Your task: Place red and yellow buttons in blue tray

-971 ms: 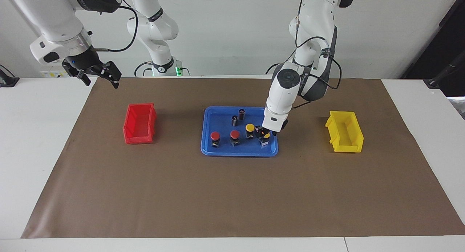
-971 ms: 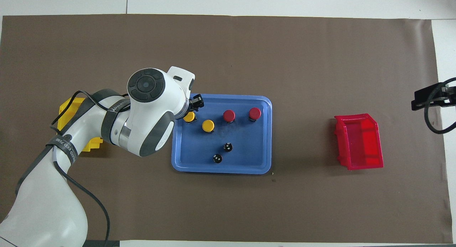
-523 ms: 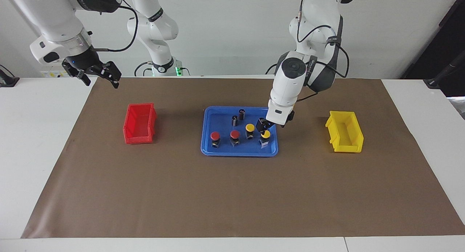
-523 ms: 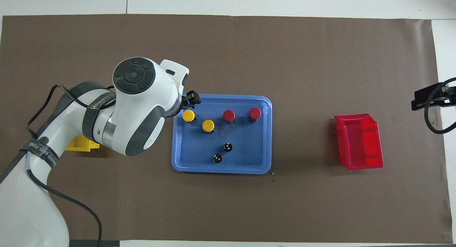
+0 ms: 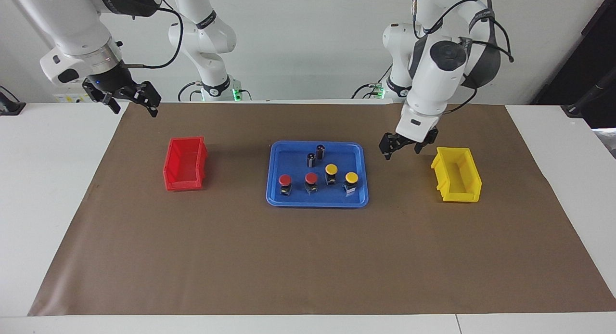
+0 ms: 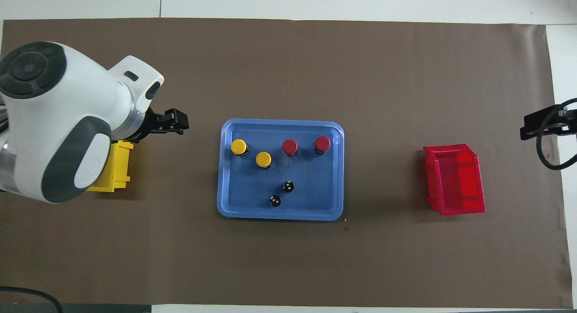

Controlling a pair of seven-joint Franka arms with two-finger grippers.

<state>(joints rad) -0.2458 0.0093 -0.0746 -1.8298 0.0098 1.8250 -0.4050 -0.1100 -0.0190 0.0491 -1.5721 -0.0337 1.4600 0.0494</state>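
Observation:
The blue tray (image 5: 293, 160) (image 6: 311, 186) lies mid-mat. Standing in a row in it are two red buttons (image 5: 285, 181) (image 5: 311, 179) and two yellow buttons (image 5: 331, 169) (image 5: 351, 177); from above the reds (image 6: 322, 143) (image 6: 289, 146) and yellows (image 6: 263, 158) (image 6: 238, 146) show plainly. My left gripper (image 5: 402, 152) (image 6: 181, 122) hangs open and empty in the air over the mat, between the tray and the yellow bin. The right gripper (image 5: 134, 107) (image 6: 538, 126) waits open and empty, raised over the middle of the mat's side edge at the right arm's end.
Two dark cylinders (image 5: 311, 159) (image 5: 320, 151) stand in the tray, nearer to the robots than the buttons. A red bin (image 5: 185, 163) (image 6: 455, 180) sits toward the right arm's end. A yellow bin (image 5: 456, 175) (image 6: 115, 168) sits toward the left arm's end, partly covered by the left arm from above.
My left gripper opened and let go of a yellow button in the tray, then rose and drew away toward the yellow bin. The right arm has not moved.

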